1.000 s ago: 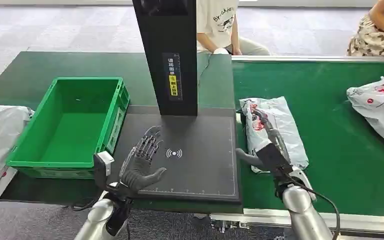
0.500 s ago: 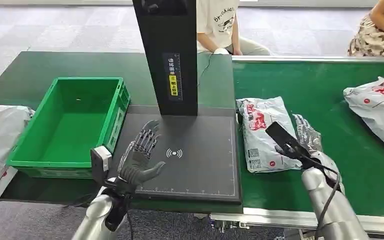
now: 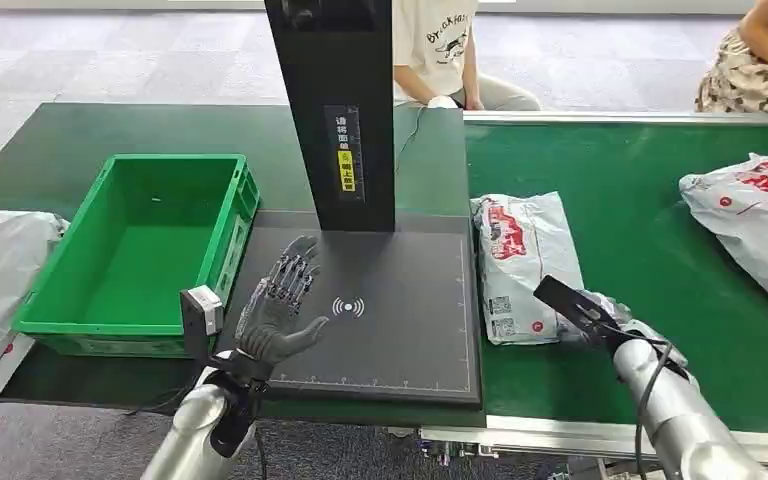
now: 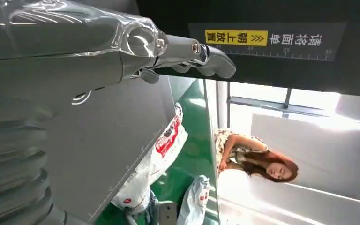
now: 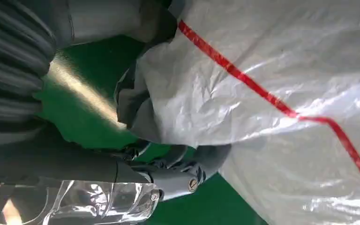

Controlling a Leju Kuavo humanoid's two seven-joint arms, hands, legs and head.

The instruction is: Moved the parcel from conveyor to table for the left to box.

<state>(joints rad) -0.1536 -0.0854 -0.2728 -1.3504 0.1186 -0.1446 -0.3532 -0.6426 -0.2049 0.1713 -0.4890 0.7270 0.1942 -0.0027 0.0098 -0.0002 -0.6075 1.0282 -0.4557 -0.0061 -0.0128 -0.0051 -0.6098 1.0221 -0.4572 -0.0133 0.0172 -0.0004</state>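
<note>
three parcels (image 3: 526, 262), one green crate (image 3: 140, 250)

The right hand (image 3: 605, 318) sits mostly behind its wrist camera; the far parcel (image 3: 755, 225) is cropped by the frame's edge.

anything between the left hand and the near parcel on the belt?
Head view: between the left hand and the parcel lies just the bare black scan pad with its wireless mark, then the belt's edge.

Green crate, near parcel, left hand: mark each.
green crate (image 3: 52, 318): head view, on its near rim.
near parcel (image 3: 528, 250): head view, mid-bag on the belt.
left hand (image 3: 278, 318): head view, palm above the black pad.
</note>
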